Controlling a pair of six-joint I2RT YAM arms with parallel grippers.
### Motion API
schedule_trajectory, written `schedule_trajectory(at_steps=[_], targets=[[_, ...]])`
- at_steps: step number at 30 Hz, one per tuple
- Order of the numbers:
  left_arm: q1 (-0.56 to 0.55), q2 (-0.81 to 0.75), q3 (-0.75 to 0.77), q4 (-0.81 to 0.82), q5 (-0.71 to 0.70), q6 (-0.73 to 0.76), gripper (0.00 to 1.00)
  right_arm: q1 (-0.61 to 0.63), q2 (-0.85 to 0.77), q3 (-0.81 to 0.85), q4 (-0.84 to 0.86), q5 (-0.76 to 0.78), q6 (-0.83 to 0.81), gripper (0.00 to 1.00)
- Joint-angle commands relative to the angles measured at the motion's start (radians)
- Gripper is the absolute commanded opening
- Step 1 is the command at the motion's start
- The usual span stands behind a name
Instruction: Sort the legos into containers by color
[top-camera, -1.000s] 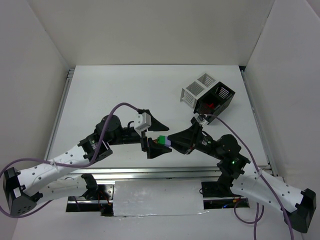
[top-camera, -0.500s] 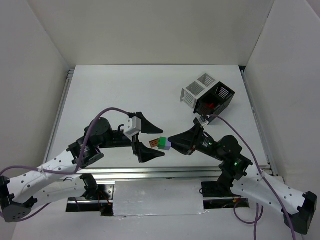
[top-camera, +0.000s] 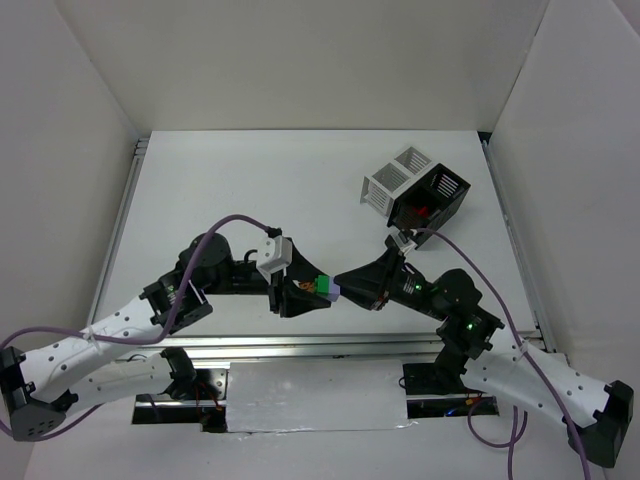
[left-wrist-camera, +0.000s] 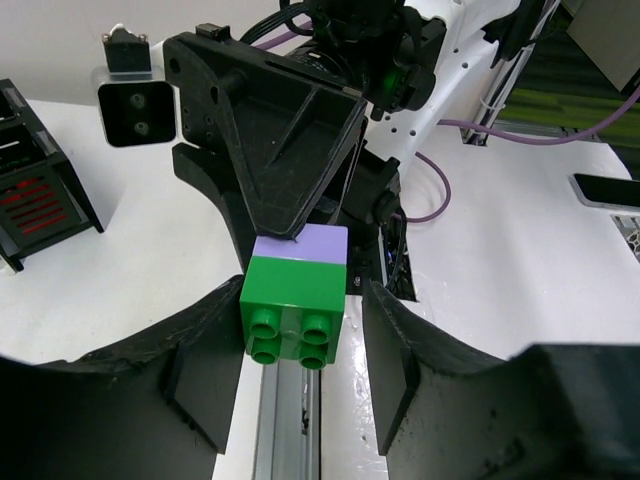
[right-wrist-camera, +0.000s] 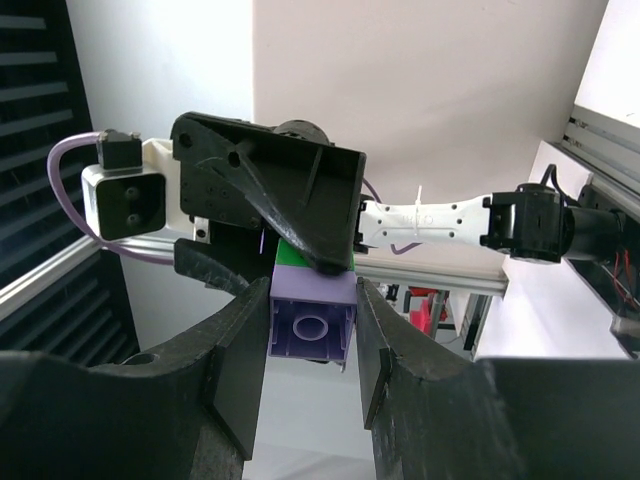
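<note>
Top external view: a stack of two small hard plastic toy bricks, green pressed onto pale purple (top-camera: 326, 288), hangs above the white table (top-camera: 250, 190), caught between the two arms where their fingertips meet. The right gripper (top-camera: 340, 287) has the purple end. The left gripper (top-camera: 306, 290) comes at the green end from the opposite side. Well behind the right gripper's wrist stand a white slatted box (top-camera: 392, 180) and a black slatted box (top-camera: 445, 195), touching each other, the black one with something red inside.

Left wrist view: the green brick sits between this gripper's own fingers, round studs toward the camera. One finger lies at its flank and a sliver of light shows beside the other, so the jaws are not clamped yet. The purple brick lies just past the fingertips, held by the right gripper.

Right wrist view: both fingers press flat on the purple brick's side walls, a firm hold. The green brick is just beyond them.

These bricks should be light, rigid and smooth-walled, joined only by stud friction. Each is best held on its opposite flat walls, close to the seam. A slack pinch may let a brick slip or pop free.
</note>
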Motion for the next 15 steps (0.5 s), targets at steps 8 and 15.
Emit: schedule_trajectory(at_steps=[8,15], targets=[[-0.002,-0.035,0.020,0.036,-0.016,0.015,0.61,-0.001,-0.045,0.044,0.011,0.016,-0.042,0.00],[-0.002,-0.049,0.022,0.033,-0.004,0.015,0.59,0.001,-0.030,0.057,0.008,0.001,-0.055,0.00]])
